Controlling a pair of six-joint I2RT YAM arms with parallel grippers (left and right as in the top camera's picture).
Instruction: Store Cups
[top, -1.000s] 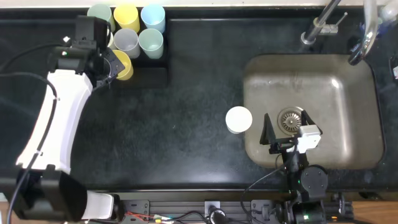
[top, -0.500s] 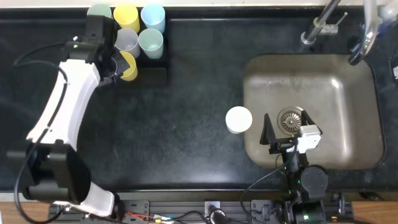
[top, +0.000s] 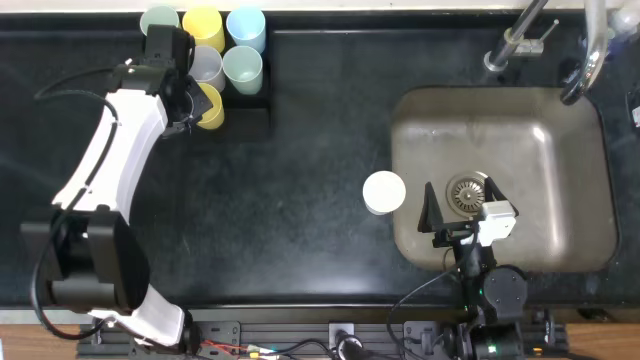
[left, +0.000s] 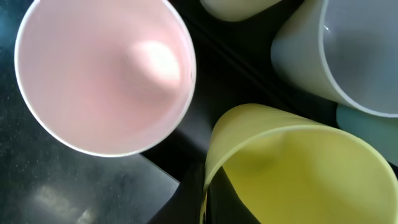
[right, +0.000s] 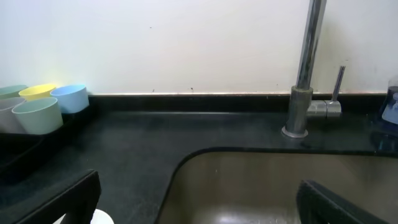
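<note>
Yellow cup (top: 209, 106): clamped in your left gripper (top: 192, 103), at the bare end of the black rack (top: 248, 120). Grey cup (top: 205, 63), pink cup (left: 102, 74): upright, just beside the held one. White cup (top: 383, 192): on the counter (top: 300, 220), well apart from the rack. Your right gripper (right: 199, 208): even farther from the rack, fingers spread wide

Black countertop (top: 300, 200) with tray (top: 248, 121), white cup (top: 384, 192)
</note>
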